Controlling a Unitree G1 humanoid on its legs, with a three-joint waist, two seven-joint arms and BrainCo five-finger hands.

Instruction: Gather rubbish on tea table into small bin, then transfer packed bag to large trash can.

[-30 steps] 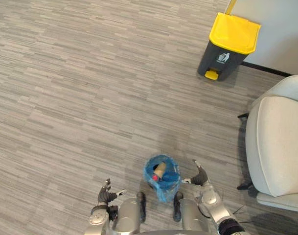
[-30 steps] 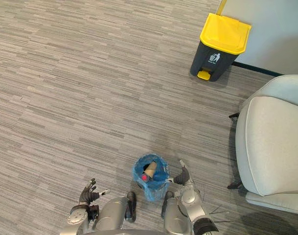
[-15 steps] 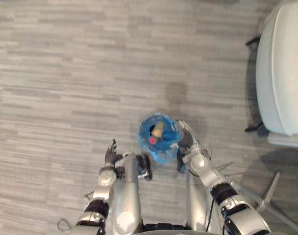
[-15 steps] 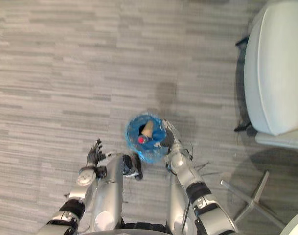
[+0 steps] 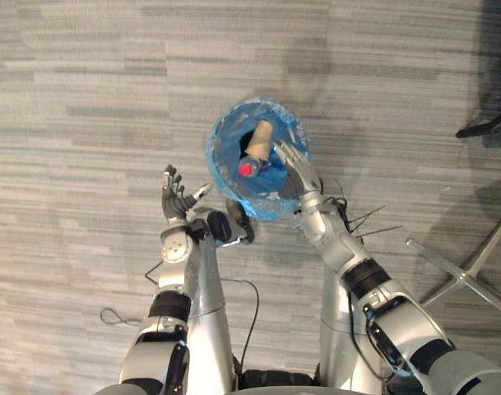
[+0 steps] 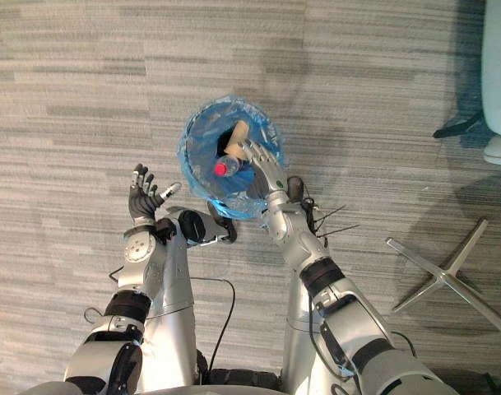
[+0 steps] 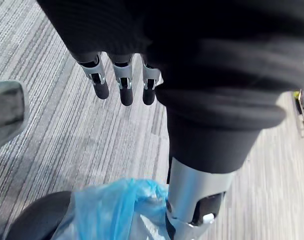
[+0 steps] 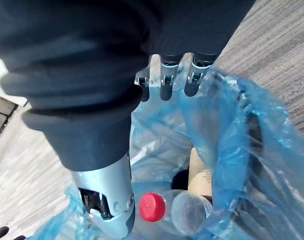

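The small bin lined with a blue bag (image 5: 271,202) stands on the floor just in front of me. Inside it lie a tan paper cup (image 5: 259,139) and a clear bottle with a red cap (image 8: 152,206). My right hand (image 5: 293,165) reaches over the bag's near right rim with its fingers (image 8: 166,81) straight, resting at the plastic edge and gripping nothing. To the left of the bin, a short way from it, my left hand (image 5: 176,198) is held open with spread fingers (image 7: 123,87), and the blue bag (image 7: 118,206) shows past its thumb.
A chair's metal star base (image 5: 462,276) lies on the floor to the right. A pale seat edge (image 6: 498,74) and a dark chair foot (image 5: 483,127) sit at the far right. Grey striped carpet (image 5: 85,99) stretches to the left and ahead.
The camera has tilted further down, so the bin sits higher in view. My right hand has gone from beside the bin to over the bag's rim. My left hand stays open beside it.
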